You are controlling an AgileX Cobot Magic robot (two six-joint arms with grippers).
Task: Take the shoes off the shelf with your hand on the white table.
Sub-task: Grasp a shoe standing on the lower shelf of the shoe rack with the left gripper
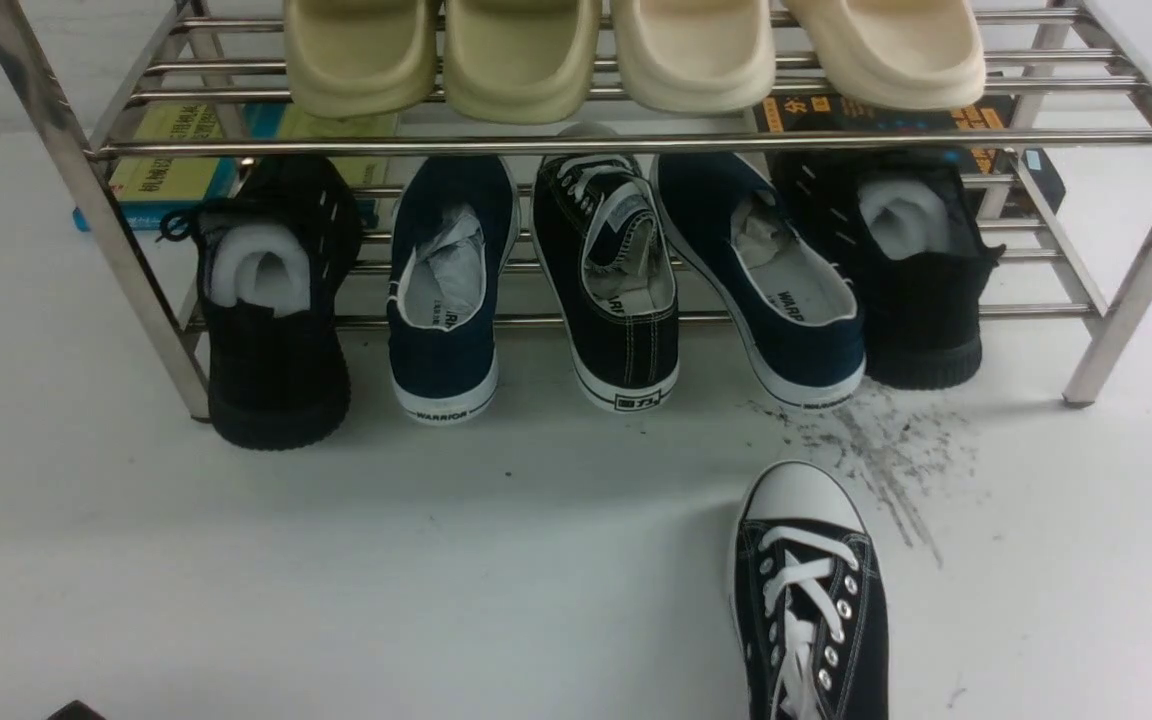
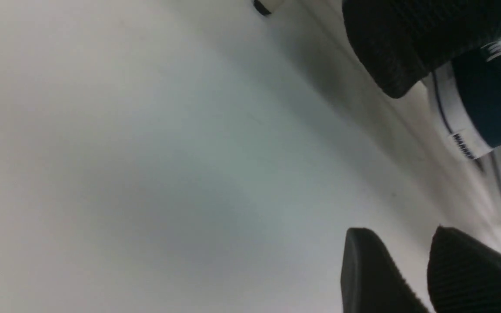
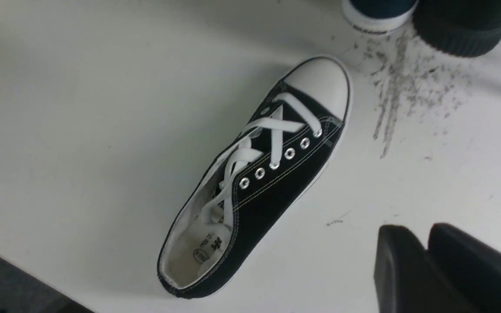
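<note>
Sneaker (image 3: 255,174) lies on white table (image 3: 81,108), apart from right claw (image 3: 422,234).

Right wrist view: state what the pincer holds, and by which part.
Nothing. The right pincer is empty, jaws together; the sneaker lies apart from it on the table.

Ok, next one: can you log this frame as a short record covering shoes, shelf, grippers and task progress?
sneaker one: black lace-up, on the table, front right, toe towards the shelf, beside scuff marks
sneaker two: matching, lower tier, middle, heel outward
other footwear: two navy shoes and two black knit shoes on the lower tier; four beige slippers on top
left gripper: open, empty, above the table
right gripper: fingers together, empty, apart from sneaker one
progress: one of two sneakers off the shelf
</note>
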